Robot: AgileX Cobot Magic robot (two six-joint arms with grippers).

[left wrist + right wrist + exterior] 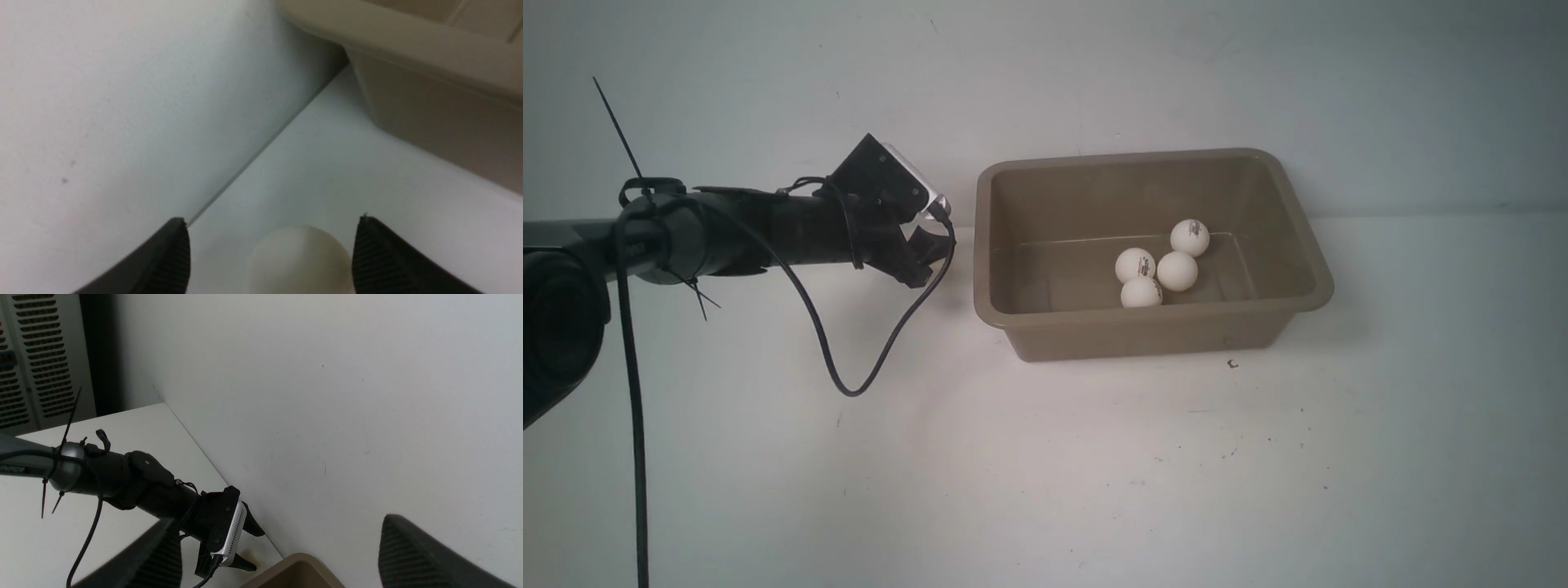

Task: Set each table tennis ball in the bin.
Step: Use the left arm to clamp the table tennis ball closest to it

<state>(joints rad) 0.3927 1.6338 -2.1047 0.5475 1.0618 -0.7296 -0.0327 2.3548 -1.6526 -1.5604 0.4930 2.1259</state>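
The taupe bin (pixel 1143 335) stands at the back of the table by the wall, and several white table tennis balls (pixel 1177 270) lie clustered on its floor. My left gripper (pixel 929 257) reaches in low just left of the bin's far left corner. In the left wrist view another table tennis ball (pixel 300 261) rests on the table between the spread fingers of the left gripper (pixel 271 218). It sits close to one pad, with a clear gap to the other. In the front view the gripper hides this ball. My right gripper (pixel 280 518) is open and empty, looking down at the bin corner (pixel 298 571).
The white wall (pixel 122 102) rises directly behind the left gripper and the bin wall (pixel 429 114) stands close beside it. A black cable (pixel 849 384) loops down from the left wrist. A small dark speck (pixel 1232 364) lies in front of the bin.
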